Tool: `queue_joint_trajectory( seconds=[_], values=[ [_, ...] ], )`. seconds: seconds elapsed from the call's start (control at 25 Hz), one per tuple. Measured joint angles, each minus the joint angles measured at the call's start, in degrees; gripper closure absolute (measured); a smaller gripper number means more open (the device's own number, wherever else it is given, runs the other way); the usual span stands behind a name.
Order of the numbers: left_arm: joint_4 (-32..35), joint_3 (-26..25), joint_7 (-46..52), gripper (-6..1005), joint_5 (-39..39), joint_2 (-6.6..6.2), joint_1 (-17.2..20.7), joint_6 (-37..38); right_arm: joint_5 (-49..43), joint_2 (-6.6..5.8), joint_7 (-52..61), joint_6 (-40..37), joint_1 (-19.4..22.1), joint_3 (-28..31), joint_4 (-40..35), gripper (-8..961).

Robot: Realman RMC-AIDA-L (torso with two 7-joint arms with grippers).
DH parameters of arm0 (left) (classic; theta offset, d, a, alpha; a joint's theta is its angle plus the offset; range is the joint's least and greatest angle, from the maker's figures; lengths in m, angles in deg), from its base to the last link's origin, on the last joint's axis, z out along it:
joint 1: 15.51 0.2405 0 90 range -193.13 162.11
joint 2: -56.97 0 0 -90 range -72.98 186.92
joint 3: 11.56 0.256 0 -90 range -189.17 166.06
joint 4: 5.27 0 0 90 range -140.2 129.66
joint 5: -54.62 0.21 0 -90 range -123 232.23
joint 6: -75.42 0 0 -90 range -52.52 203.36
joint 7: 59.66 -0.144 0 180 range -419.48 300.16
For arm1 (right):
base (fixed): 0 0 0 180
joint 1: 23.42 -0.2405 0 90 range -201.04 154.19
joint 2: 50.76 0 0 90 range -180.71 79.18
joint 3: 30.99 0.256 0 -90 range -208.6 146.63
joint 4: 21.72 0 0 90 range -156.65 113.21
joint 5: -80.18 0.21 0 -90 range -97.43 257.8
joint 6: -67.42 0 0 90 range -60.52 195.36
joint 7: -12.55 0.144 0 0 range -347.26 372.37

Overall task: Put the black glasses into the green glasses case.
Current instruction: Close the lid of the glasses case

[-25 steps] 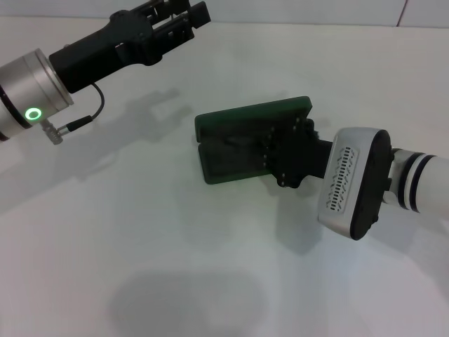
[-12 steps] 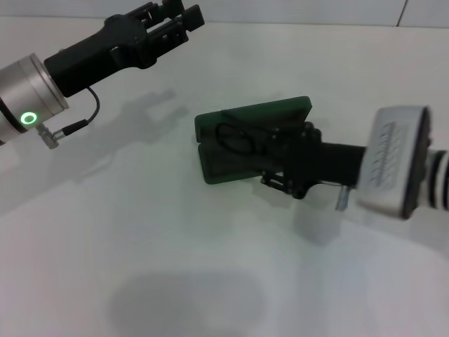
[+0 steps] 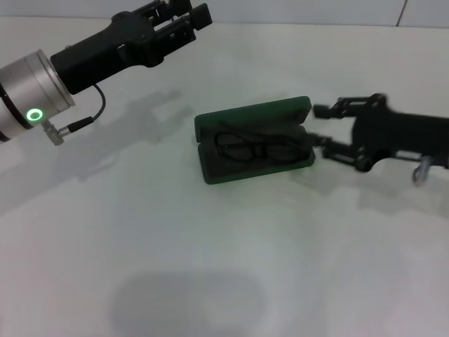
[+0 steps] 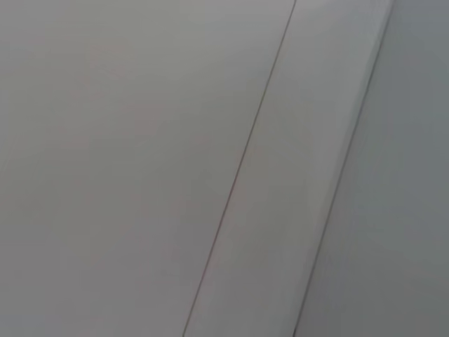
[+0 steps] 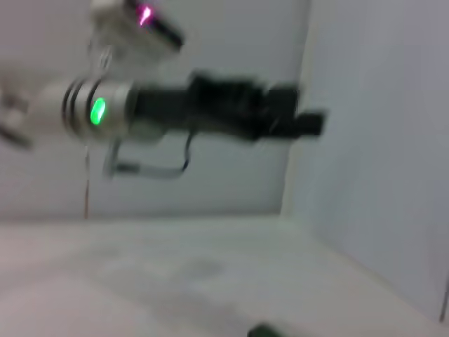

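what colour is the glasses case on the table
Dark green, best seen in the head view: the green glasses case lies open with the black glasses inside.

The tabletop [image 3: 175, 267] lay bare across the lower frame. At centre, the case [image 3: 254, 140] stood open with its raised lid blocking the far side. The right claw [image 3: 321, 130] crowded its right end; the left claw [image 3: 184, 15] hung upper left, well apart.

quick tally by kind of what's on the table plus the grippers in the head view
glasses case: 1, green, open
glasses: 1, black, lying inside the case
grippers: 2, the left gripper raised at the far left, the right gripper just to the right of the case, fingers open
total: 4
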Motion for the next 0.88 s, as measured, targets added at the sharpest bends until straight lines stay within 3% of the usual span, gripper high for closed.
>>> queue_joint_trajectory(
  seconds=[0.2, 0.4, 0.64, 0.88],
  values=[
    [-0.3, 0.0, -0.1, 430, 0.0, 0.09, 0.0, -1.0, -0.1, -0.15, 2.3, -2.2, -1.5, 4.7, 3.0, 522],
    [-0.4, 0.1, -0.2, 431, 0.1, 0.29, 0.3, -2.8, -5.4, 2.60, 2.7, 2.6, -4.3, 4.4, 2.4, 522],
    [-0.6, 0.2, -0.8, 431, 0.2, 0.73, 0.3, -2.9, -7.7, 3.48, 4.5, 4.0, -9.5, 1.0, 4.7, 523],
    [-2.0, 0.2, -1.9, 431, 0.2, 0.74, 0.3, -2.9, -6.0, 3.59, 4.5, 11.3, -10.3, -5.4, 4.5, 524]
  ],
)
